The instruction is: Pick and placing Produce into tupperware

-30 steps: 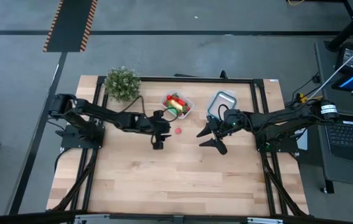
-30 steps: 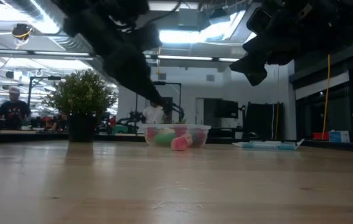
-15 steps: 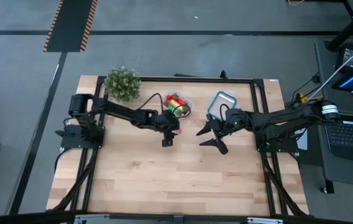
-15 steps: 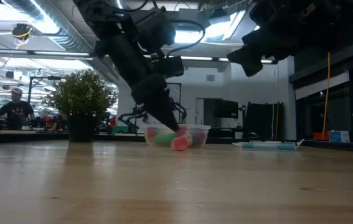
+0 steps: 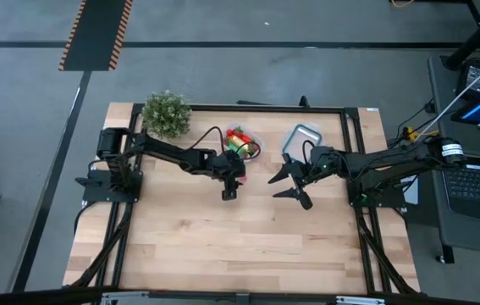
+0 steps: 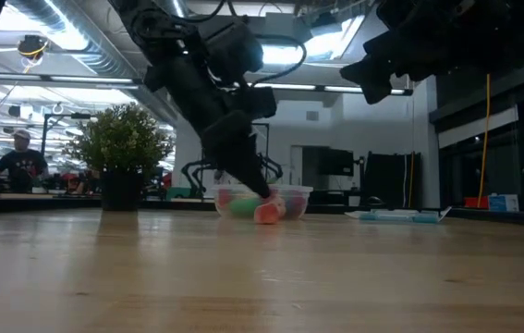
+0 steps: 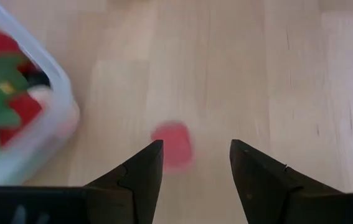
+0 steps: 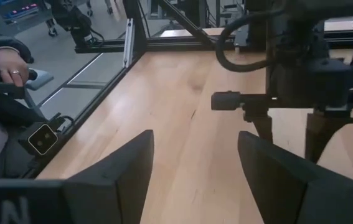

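Observation:
The clear tupperware (image 5: 251,146) (image 7: 51,115) sits at the table's far middle and holds red, green and yellow produce (image 5: 238,139). One small red piece (image 7: 172,144) (image 6: 267,213) lies on the wood just in front of it. My left gripper (image 7: 195,146) (image 5: 229,188) is open and low over the table, pointing down. Its fingers stand on either side of the red piece and slightly short of it, and in the high view it hides part of the piece. My right gripper (image 5: 288,186) (image 8: 195,134) is open and hangs in the air to the right of the tupperware.
A bushy potted plant (image 5: 166,112) (image 6: 123,139) stands at the far left of the table. A clear blue-rimmed piece (image 5: 300,138) lies right of the tupperware. A person's hand (image 8: 8,59) shows beyond the table's edge. Bare wood fills the near half (image 5: 240,246).
My left gripper has swung toward the table's right and come down in front of the tupperware, over the red piece on the wood. The red piece has stayed where it was. My right gripper has hardly moved.

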You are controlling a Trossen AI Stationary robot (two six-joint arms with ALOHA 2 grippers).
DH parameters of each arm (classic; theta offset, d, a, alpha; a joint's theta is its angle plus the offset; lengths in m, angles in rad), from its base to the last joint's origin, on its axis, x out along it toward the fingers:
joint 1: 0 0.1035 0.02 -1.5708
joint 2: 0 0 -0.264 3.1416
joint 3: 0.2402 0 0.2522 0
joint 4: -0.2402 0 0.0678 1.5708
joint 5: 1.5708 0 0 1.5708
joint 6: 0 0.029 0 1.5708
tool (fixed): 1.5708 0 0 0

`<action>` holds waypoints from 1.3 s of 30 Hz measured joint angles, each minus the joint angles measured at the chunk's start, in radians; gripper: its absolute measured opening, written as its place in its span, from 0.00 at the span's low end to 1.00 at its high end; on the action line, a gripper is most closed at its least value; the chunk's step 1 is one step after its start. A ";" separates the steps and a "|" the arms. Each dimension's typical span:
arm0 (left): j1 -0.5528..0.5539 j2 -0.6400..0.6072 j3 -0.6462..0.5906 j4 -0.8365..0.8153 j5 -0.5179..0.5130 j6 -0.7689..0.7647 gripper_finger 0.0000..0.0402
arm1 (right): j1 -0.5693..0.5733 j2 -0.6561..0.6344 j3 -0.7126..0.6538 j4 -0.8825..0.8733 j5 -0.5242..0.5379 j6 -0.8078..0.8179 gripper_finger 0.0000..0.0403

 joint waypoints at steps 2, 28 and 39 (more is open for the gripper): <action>0.004 0.002 0.002 0.018 -0.002 0.002 0.44 | 0.000 0.000 0.000 -0.003 0.000 0.002 0.58; 0.021 0.121 0.003 0.098 0.017 0.053 0.37 | 0.001 0.000 0.000 -0.024 -0.002 0.009 0.58; 0.024 0.123 0.002 0.119 0.051 0.058 0.11 | 0.001 0.000 0.000 -0.033 -0.002 0.011 0.58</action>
